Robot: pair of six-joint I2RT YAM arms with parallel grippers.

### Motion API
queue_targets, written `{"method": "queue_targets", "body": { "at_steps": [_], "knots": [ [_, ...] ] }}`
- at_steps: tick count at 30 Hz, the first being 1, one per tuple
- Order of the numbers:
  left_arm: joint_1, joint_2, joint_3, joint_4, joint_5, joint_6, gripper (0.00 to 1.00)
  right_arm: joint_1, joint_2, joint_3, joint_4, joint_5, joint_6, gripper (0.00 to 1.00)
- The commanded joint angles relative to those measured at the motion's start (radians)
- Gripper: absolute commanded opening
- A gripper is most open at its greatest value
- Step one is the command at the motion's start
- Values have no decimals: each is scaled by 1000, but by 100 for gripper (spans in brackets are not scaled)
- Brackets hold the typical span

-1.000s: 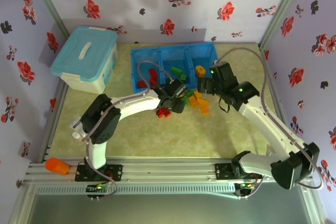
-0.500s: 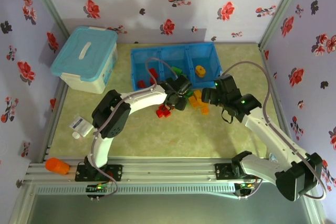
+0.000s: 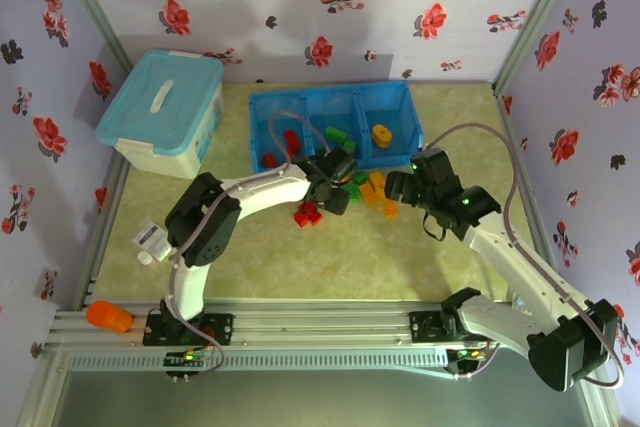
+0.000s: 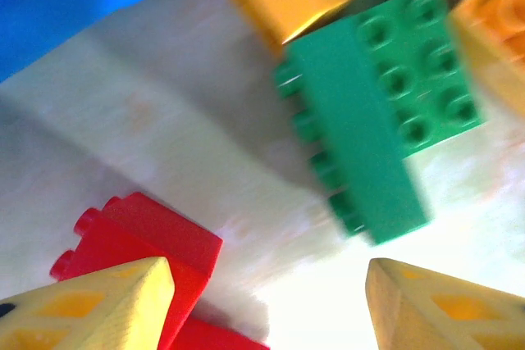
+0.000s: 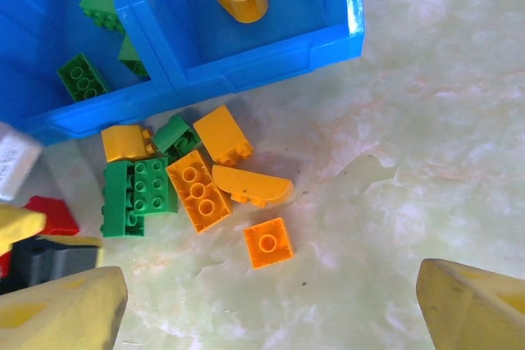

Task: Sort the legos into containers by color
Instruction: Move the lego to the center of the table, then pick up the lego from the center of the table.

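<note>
- The green brick (image 4: 377, 120) lies loose on the worktop (image 3: 400, 257) in the heap of unsorted legos (image 5: 197, 178), just outside the front wall of the blue tray (image 5: 271, 51).
- In the left wrist view its long axis runs on a slant, from upper left to lower right, so it sits oblique to the line between the two fingers.
- It lies ahead of the left pincer (image 4: 267, 284) and off toward its right finger, not centred in the gap.
- That pincer is spread, with only bare worktop between its tips. A red brick (image 4: 139, 235) sits right against its left finger.
- My reading is that this pincer would have to reach forward and turn a little at the wrist to close across the brick's short sides.
- The middle compartment (image 5: 37, 30), which already holds green pieces, is just beyond the heap.
- The left arm is the nearer one and hangs over the heap's left part.
- The right pincer (image 5: 271, 293) stands back on the heap's other side, spread wide and holding nothing. The orange square brick (image 5: 268, 243) is the piece closest in front of it.
</note>
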Motion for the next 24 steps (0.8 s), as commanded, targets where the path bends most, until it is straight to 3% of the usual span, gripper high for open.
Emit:
{"method": "queue_targets", "body": {
  "at_steps": [1, 5, 16, 24],
  "knots": [
    [22, -54, -78, -106, -67, -63, 66, -6, -22, -15, 24, -7, 30, 91],
    [11, -86, 1, -93, -59, -51, 71, -6, -30, -13, 28, -4, 39, 91],
    [-2, 136, 267, -114, -1, -67, 68, -6, -111, -40, -26, 38, 43, 91],
    [-2, 214, 320, -127, 9, -88, 53, -7, -126, -60, -31, 47, 47, 91]
  ]
}}
